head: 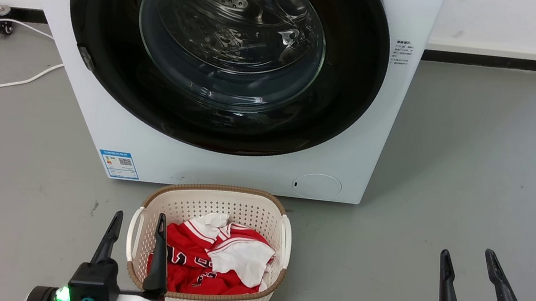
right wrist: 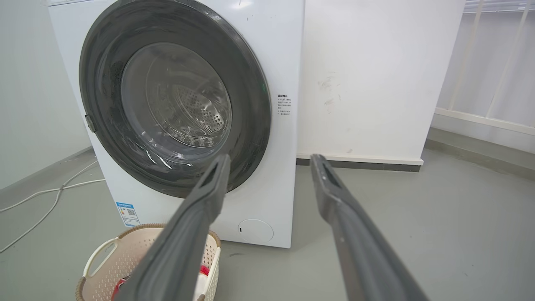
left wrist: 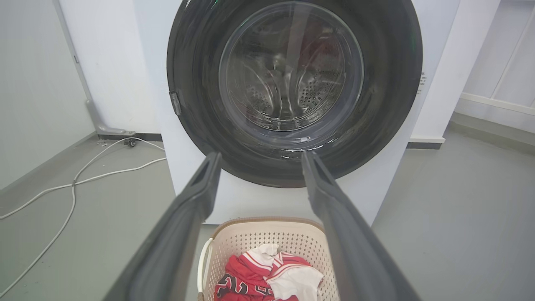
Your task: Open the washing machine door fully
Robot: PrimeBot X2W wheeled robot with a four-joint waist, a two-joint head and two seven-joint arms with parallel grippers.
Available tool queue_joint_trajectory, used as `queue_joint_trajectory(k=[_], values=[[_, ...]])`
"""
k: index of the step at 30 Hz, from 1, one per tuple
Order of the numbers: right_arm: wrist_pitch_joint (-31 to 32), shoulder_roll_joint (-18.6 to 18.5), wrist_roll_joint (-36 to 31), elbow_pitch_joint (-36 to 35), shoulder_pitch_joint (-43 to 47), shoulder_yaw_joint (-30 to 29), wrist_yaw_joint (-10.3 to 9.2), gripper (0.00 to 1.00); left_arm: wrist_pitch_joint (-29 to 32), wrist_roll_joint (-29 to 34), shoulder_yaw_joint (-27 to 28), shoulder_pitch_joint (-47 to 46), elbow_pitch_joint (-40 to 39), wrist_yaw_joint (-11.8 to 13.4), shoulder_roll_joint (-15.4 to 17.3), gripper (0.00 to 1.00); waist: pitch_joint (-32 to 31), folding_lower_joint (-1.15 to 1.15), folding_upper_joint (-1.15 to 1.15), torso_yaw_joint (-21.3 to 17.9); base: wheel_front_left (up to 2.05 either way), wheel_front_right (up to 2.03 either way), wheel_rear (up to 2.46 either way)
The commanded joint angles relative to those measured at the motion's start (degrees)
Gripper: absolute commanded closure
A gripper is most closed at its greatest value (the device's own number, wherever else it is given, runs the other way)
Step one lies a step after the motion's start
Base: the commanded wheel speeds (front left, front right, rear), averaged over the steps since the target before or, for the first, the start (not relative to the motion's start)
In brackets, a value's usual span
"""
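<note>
One white washing machine (head: 224, 170) stands on the grey floor (head: 452, 169) against a white wall, its single round black door (head: 227, 46) shut flush on its front. One cream laundry basket (head: 240, 201) of red-and-white clothes (head: 212, 257) sits just before it. The left gripper (head: 140, 215) and right gripper (head: 468, 252) hang low, fingers spread wide and empty. The right wrist view adds white railings (right wrist: 493, 62), and the head view a blue label (head: 119, 164).

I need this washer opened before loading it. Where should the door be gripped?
Likely the right rim of the door, coming from the right with the open right gripper: the small metal hinge sits on its left edge, so the right edge should swing out.
</note>
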Motion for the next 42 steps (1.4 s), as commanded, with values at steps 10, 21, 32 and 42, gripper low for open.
queue_joint_trajectory(k=[10,21,32,42], values=[[-0.60,0.05,3.12,0.81,0.96,0.30,-0.02,0.00,-0.75,2.04,-0.07,0.94,0.42,0.46,0.11,0.00,0.01,0.00,0.00,-0.05,0.00,0.00,0.00],[-0.60,0.05,4.49,1.54,0.67,0.41,-0.02,0.00,-0.75,1.91,0.05,0.78,0.73,0.56,0.11,0.00,0.19,0.00,0.00,-0.15,0.00,0.00,0.00],[-0.60,0.04,7.95,-0.06,0.07,0.58,-0.02,1.00,-0.75,2.12,0.05,0.90,0.95,0.62,0.10,0.00,0.06,0.00,0.00,-0.28,0.00,0.00,0.00],[-0.59,0.06,66.19,0.02,-0.66,2.02,-0.02,1.00,-0.75,1.99,-0.10,0.99,0.91,0.84,0.11,0.00,0.13,0.00,0.00,-0.31,0.00,0.00,0.00]])
